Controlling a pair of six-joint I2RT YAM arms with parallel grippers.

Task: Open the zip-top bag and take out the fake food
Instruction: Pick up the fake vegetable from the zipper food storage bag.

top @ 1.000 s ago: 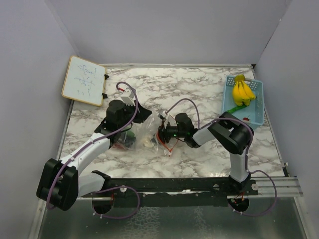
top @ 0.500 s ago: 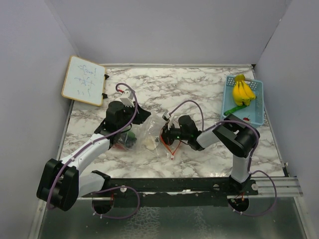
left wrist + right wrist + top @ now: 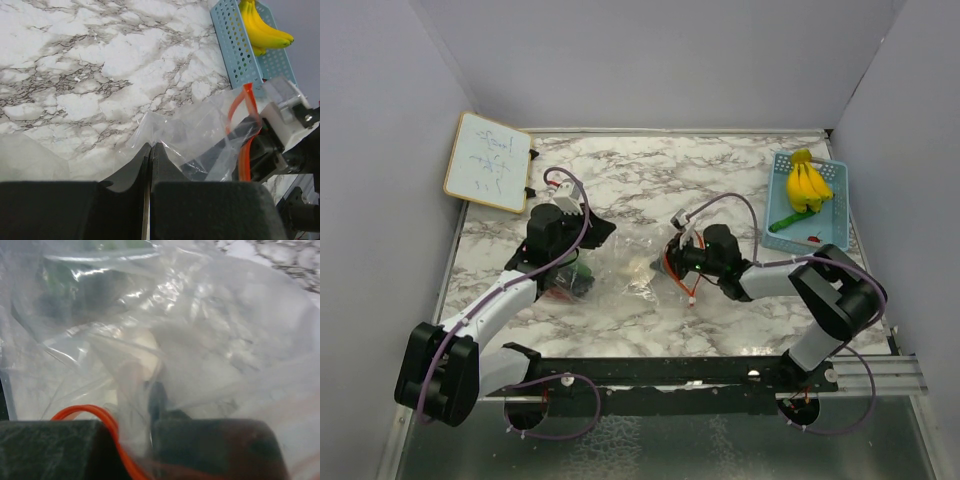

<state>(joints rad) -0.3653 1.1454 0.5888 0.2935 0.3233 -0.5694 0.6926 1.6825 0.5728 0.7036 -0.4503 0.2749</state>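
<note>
A marbled bench (image 3: 620,170) carries a clear bag (image 3: 625,272) stretched between both arms. At the far right, a blue basket (image 3: 835,238) holds a yellow banana bunch (image 3: 806,185) and a green bean (image 3: 785,221). Dark green food (image 3: 578,282) sits at the bag's left end. The left jaws are closed on the bag's edge, and the right jaws pinch its other side.

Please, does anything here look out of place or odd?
Nothing spilled or broken. The zip-top bag is crumpled, pinched between the left gripper and right gripper, and an orange loop at the right one lies against its film.
</note>
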